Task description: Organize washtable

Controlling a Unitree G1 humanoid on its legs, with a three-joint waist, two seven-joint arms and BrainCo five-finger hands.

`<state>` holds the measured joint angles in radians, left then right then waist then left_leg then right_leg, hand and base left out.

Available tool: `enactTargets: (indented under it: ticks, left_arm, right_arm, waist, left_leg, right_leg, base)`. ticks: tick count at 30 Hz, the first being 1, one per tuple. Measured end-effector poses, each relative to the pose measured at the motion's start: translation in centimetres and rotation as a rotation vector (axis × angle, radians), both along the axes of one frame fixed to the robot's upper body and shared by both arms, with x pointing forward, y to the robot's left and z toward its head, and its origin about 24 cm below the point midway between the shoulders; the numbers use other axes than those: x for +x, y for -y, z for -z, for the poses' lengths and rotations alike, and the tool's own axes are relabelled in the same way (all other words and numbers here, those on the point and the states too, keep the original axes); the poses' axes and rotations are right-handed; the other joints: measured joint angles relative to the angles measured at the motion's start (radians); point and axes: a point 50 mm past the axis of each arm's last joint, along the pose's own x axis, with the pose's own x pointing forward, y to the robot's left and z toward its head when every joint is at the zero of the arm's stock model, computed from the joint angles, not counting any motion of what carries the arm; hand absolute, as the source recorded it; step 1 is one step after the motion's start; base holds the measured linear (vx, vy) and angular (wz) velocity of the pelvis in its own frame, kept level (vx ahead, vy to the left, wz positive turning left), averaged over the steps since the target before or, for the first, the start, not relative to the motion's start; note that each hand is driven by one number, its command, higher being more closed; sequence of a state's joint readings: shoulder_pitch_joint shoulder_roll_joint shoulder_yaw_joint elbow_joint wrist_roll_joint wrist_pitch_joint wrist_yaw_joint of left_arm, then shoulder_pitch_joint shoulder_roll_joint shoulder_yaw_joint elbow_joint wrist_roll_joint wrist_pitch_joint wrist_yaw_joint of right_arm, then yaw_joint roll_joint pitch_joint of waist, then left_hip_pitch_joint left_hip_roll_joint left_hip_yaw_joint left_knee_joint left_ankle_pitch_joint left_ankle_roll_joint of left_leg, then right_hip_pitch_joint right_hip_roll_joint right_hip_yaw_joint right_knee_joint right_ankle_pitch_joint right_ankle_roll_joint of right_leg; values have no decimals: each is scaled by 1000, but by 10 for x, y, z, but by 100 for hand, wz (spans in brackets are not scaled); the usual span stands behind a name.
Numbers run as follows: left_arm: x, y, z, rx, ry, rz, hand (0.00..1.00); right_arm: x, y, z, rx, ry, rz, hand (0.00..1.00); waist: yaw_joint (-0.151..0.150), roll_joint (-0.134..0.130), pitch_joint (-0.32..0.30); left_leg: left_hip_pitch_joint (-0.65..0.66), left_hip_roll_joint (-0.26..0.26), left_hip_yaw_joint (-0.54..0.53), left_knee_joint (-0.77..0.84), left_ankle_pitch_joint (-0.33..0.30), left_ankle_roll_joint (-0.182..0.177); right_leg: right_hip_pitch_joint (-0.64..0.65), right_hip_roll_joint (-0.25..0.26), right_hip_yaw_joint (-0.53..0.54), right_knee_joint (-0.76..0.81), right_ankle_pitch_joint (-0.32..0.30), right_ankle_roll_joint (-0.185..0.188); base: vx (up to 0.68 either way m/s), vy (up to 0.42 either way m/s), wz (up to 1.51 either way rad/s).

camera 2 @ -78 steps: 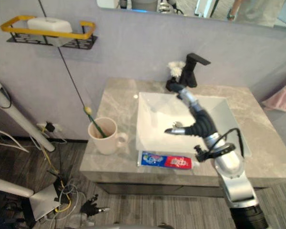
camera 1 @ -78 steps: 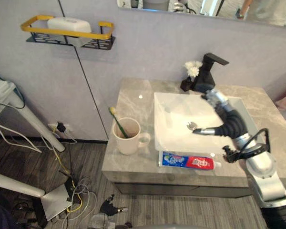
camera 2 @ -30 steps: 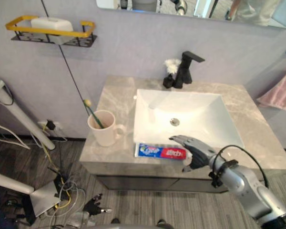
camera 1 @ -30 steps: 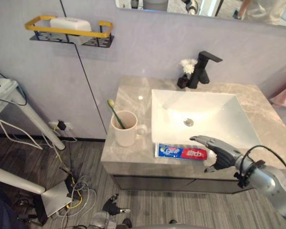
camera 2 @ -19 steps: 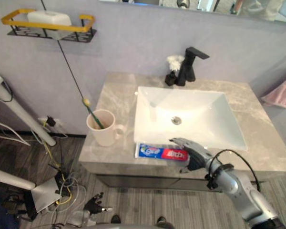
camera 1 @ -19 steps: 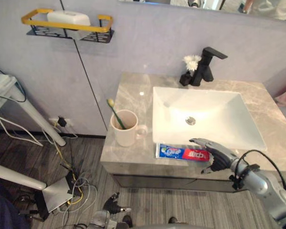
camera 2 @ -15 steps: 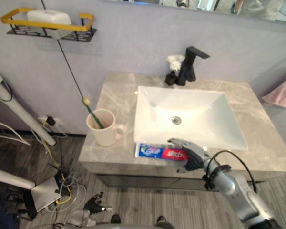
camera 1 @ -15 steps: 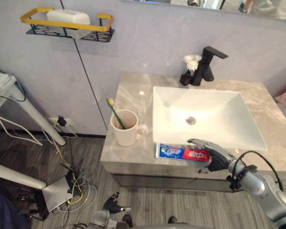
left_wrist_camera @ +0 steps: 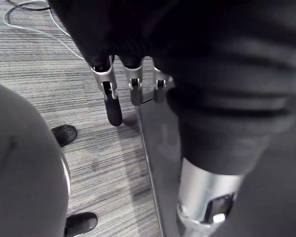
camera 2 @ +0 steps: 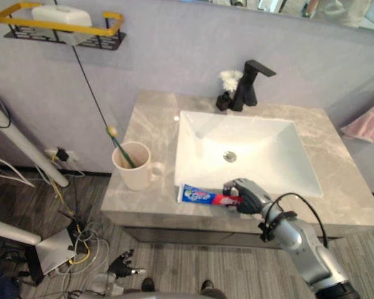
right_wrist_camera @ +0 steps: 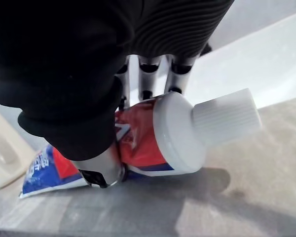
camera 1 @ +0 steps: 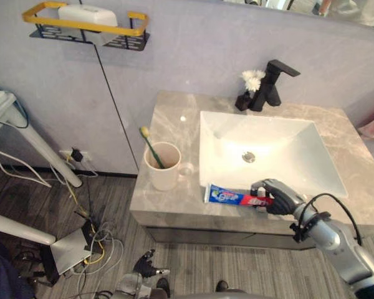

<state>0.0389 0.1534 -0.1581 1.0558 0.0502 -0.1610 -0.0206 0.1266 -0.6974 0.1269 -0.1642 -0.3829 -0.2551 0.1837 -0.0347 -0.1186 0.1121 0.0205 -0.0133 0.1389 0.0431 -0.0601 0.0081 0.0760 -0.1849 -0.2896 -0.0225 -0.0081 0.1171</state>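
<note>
A red, white and blue toothpaste tube (camera 1: 234, 197) lies along the front edge of the marble countertop (camera 1: 174, 121), just before the white sink (camera 1: 287, 152). My right hand (camera 1: 276, 198) is shut on its cap end. In the right wrist view the fingers (right_wrist_camera: 145, 74) curl over the red part of the tube (right_wrist_camera: 143, 140) and the thumb presses from the other side, while the white cap (right_wrist_camera: 226, 116) sticks out free. A cream mug (camera 1: 163, 168) holding a toothbrush (camera 1: 151, 148) stands left of the sink. My left hand (left_wrist_camera: 112, 101) hangs open above the floor.
A black faucet (camera 1: 274, 81) and a white flower in a dark holder (camera 1: 249, 84) stand behind the sink. A yellow-rimmed wall shelf (camera 1: 87, 31) carries a white soap box. Cables and a white stand lie on the floor at the left.
My right hand has lowered onto the tube's cap end, and its fingers have gone from stretched to curled round it. The tube's tail has lifted slightly. The view has shifted a little.
</note>
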Motion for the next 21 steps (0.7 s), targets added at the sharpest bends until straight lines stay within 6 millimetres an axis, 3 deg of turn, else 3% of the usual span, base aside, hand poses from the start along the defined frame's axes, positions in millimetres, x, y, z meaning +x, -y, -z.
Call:
enactTargets:
  ticks: [15,21]
  left_arm:
    - [0,-3,0,7,0,-5,0]
    - [-1,-5,0,10,0,-17,0]
  right_arm:
    - [0,-3,1,57,-13,3,100]
    - [1,5,-14,98,84,69,100]
  waist:
    - [-1,-7,2]
    - [-5,-3,0]
  left_leg:
    - [10,-1,3,-8,0,0]
    - [10,-1,2,-8,0,0]
  right_leg:
    - [5,0,4,-2,0,0]
    - [5,0,4,-2,0,0]
  base:
    - [0,0,-1]
    - [0,0,0]
